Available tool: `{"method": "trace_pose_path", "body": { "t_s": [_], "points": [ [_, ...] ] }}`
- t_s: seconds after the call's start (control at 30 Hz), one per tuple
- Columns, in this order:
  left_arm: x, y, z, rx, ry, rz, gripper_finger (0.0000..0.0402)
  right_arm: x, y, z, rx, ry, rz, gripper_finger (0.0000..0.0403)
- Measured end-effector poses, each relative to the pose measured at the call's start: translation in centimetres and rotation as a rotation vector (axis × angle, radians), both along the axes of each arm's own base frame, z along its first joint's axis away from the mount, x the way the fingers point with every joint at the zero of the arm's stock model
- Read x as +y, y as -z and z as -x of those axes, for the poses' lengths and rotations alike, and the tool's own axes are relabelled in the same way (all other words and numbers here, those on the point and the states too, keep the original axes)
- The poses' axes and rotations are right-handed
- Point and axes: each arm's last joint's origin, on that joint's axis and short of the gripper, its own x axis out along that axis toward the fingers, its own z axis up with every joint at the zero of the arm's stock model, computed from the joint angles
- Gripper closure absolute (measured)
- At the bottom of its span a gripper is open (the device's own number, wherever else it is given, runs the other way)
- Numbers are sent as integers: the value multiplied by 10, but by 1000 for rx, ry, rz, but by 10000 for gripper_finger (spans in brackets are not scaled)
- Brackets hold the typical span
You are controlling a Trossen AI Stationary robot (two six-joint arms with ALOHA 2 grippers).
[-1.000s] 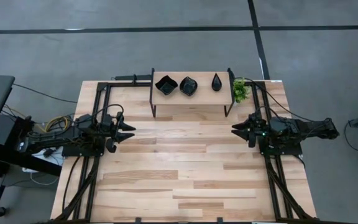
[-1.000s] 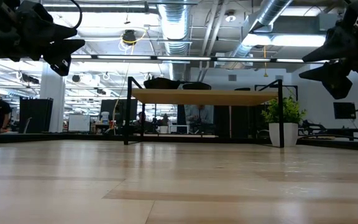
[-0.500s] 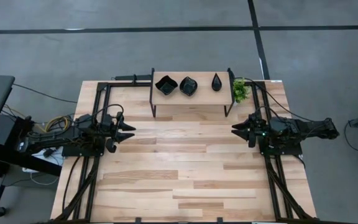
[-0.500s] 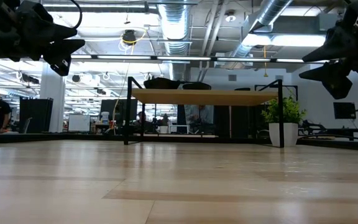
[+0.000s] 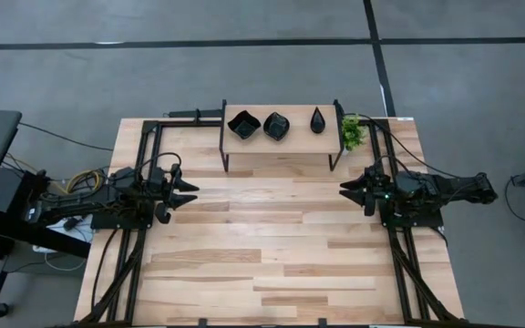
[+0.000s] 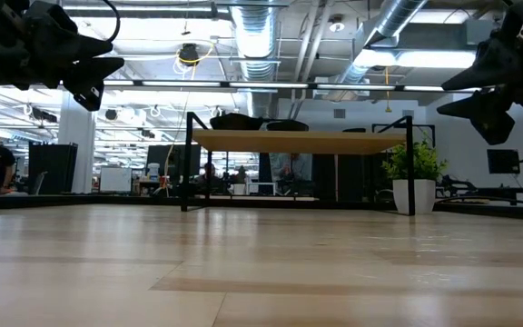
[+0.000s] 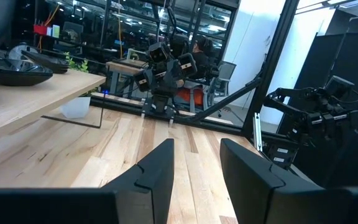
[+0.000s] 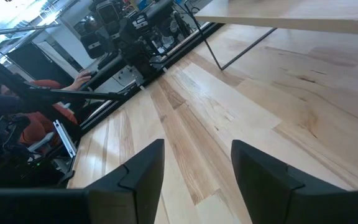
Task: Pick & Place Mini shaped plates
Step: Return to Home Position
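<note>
Left gripper (image 5: 191, 192) is hovering over the table (image 5: 272, 246). Its fingers (image 7: 157, 171) are standing apart, gripping nothing. Right gripper (image 5: 343, 189) is facing it across bare wood, fingers (image 8: 143, 169) likewise spread and empty. The plates are sitting on the shelf (image 5: 281, 150), well apart from both sets of fingertips: square plates (image 5: 243, 125), leaf plate (image 5: 276, 127), teardrop plate (image 5: 318, 120), in a row. Plant (image 5: 352, 133) is standing nearer the right fingers.

Bright, even light falls from above on the pale wooden plank table (image 5: 272, 255); the black-legged wooden shelf (image 5: 285, 146) throws a soft shadow. In the low view, white ceiling lamps (image 6: 398, 56) glare, leaving the left gripper (image 6: 103, 82) and right gripper (image 6: 452, 95) as silhouettes.
</note>
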Motion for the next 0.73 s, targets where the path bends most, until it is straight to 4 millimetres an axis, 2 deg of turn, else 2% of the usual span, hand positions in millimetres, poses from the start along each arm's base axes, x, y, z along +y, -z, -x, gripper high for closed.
{"method": "trace_pose_path", "body": {
  "t_s": [0.73],
  "points": [
    [0,0,0,0,0,0,270,0,0,0,0,0,0,223]
  ]
}}
